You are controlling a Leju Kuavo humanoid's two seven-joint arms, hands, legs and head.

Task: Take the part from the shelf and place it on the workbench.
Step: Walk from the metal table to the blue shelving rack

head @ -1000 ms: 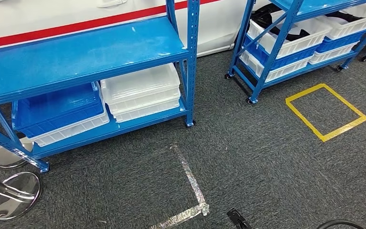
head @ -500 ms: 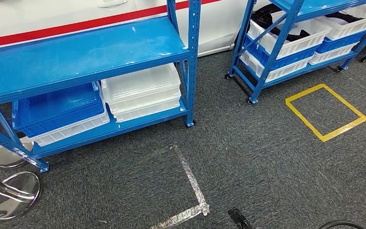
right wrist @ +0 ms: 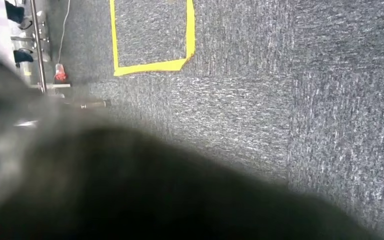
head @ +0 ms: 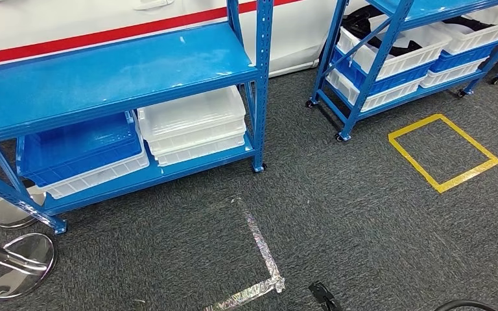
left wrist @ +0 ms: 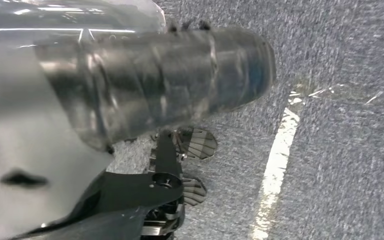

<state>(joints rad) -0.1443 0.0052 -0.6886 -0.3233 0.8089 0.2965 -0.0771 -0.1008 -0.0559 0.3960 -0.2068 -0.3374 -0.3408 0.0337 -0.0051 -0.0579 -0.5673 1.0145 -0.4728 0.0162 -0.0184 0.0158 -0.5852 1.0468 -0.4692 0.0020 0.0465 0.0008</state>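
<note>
Two blue shelf racks stand ahead in the head view. The near rack (head: 110,71) has a bare top board, with a blue bin (head: 78,146) and stacked white bins (head: 191,123) underneath. The far rack (head: 389,58) carries white and blue bins, and black parts (head: 371,24) lie in its upper white bin (head: 402,55). In the left wrist view my left hand (left wrist: 155,80) is a black gripper with two ribbed finger pads hanging over the carpet. My right hand (right wrist: 130,190) is a dark out-of-focus mass in the right wrist view. That view does not show how the fingers lie.
Grey carpet covers the floor. A silver tape corner (head: 259,259) lies in front of me and a yellow tape rectangle (head: 444,152) is at the right. Two chrome stand bases (head: 19,262) sit by the near rack's left leg. The black tip of my gripper shows near the bottom edge.
</note>
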